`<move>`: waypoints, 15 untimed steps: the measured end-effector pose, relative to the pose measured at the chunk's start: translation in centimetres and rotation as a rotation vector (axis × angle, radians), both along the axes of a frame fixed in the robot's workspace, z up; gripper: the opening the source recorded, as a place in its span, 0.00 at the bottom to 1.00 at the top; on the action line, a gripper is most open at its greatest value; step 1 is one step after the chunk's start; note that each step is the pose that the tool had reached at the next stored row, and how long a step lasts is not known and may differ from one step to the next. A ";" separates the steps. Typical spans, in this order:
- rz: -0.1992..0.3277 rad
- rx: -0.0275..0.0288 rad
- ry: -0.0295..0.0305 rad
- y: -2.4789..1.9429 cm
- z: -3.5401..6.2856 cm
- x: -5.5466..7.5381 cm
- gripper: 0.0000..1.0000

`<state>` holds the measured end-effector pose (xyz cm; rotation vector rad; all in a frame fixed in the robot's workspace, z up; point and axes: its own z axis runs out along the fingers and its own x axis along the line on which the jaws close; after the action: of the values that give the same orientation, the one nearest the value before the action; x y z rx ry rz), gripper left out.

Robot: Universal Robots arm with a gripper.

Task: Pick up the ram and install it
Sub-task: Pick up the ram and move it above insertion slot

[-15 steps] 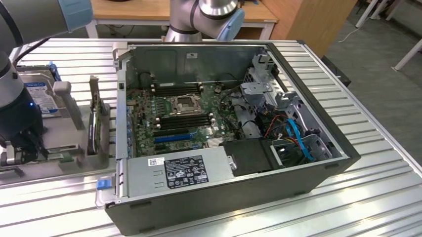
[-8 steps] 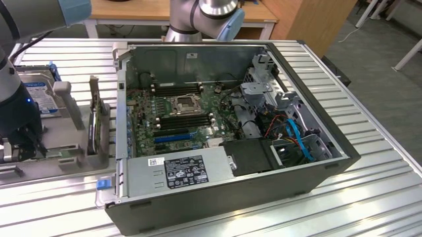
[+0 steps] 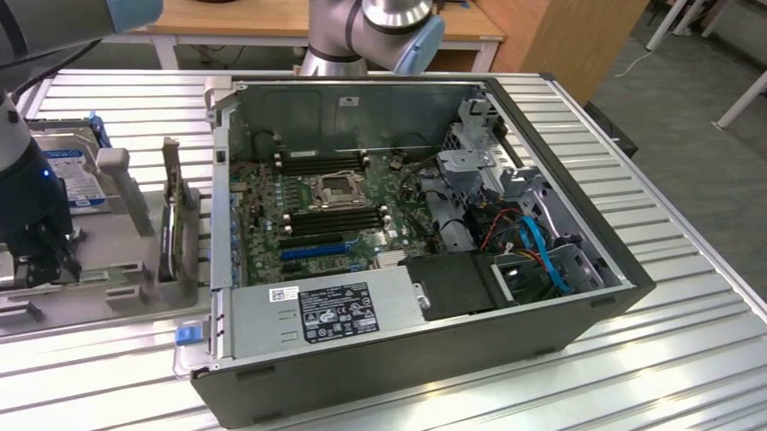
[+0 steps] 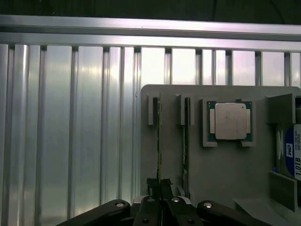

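Ribbed metal table (image 3: pixel 671 341) carries an open computer case (image 3: pixel 408 373) (side off) and a grey holder (image 3: pixel 60 316).

The black metal gripper (image 4: pixel 161 195) pinches the long, thin ram stick (image 4: pixel 158 141), which is held edge-on above its slot of the flat grey holder plate (image 4: pixel 225 174). A second stick (image 4: pixel 187 141) stands just beside it, with a square silver CPU chip (image 4: pixel 230 121) near. The plate lies on the ribbed aluminium table (image 4: pixel 70 117).
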<state>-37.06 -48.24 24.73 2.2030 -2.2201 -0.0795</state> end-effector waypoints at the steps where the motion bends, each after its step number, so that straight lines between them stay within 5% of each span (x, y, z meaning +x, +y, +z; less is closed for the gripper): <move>1: 0.000 0.0001 0.0000 0.00 0.14 0.0 0.11; 15: 0.000 0.0001 -0.0001 0.00 2.21 0.0 0.11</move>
<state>-37.06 -48.24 26.95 2.2031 -2.2202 -0.0796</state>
